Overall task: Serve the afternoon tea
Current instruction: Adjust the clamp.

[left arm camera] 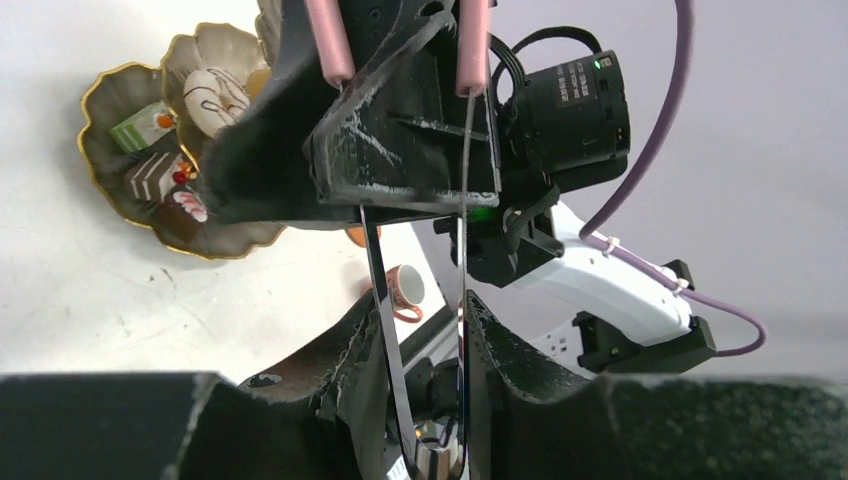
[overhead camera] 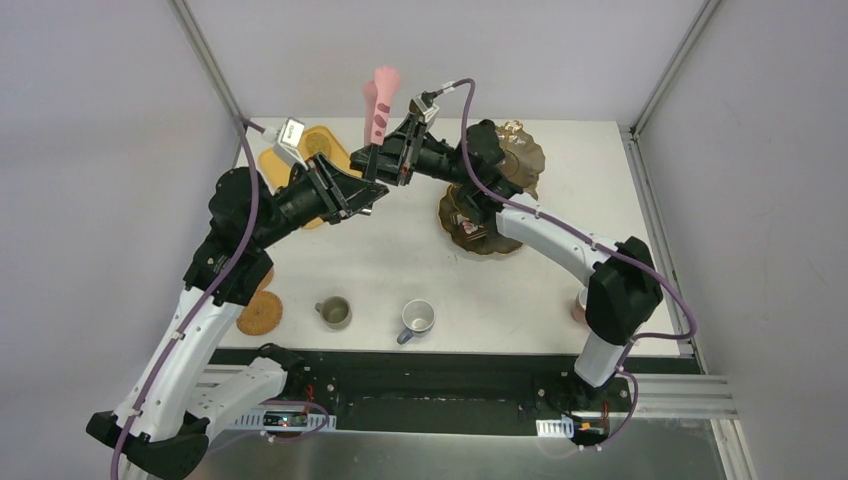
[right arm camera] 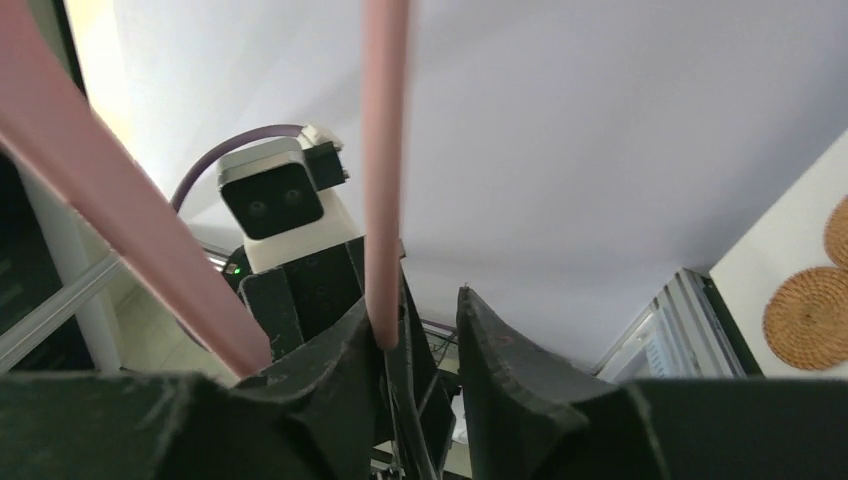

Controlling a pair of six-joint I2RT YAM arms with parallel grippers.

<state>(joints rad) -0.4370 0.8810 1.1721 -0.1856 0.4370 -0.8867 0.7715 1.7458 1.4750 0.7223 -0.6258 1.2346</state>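
Top external view: both arms meet above the far left-centre of the tabletop point(overhead camera: 400, 260), with a pair of tongs point(overhead camera: 382, 105) standing upright between them, pink handles pointing up. The left arm point(overhead camera: 190, 330) reaches in from the near left and the right arm point(overhead camera: 560, 245) from the near right.

From the left wrist, the two thin metal blades of the tongs point(left arm camera: 463, 260) run down between the left jaws. The fingers point(left arm camera: 500, 350) are drawn in narrow and press against the blades from both sides, so the left jaws have hold of the tongs.

From the right wrist, the right jaws are parted a little. One pink handle point(right arm camera: 385, 200) lies against the inner face of one finger point(right arm camera: 340, 370), with a clear gap to the other finger. The second handle slants past outside the jaws. They clamp nothing.

The tea things sit on the tabletop. The dark gold-rimmed stand point(overhead camera: 480, 240) is at the far right-centre, partly under the right arm. The left wrist view shows small cakes point(left arm camera: 150, 175) on its tiers. An olive mug point(overhead camera: 334, 312) and a grey-blue mug point(overhead camera: 417, 318) stand near the front edge, apart from each other. A pink mug point(overhead camera: 580, 300) is half hidden behind the right arm. A brown coaster point(overhead camera: 260, 313) lies at the near left. A yellow-orange tray point(overhead camera: 300, 150) sits at the far left, under the left arm.
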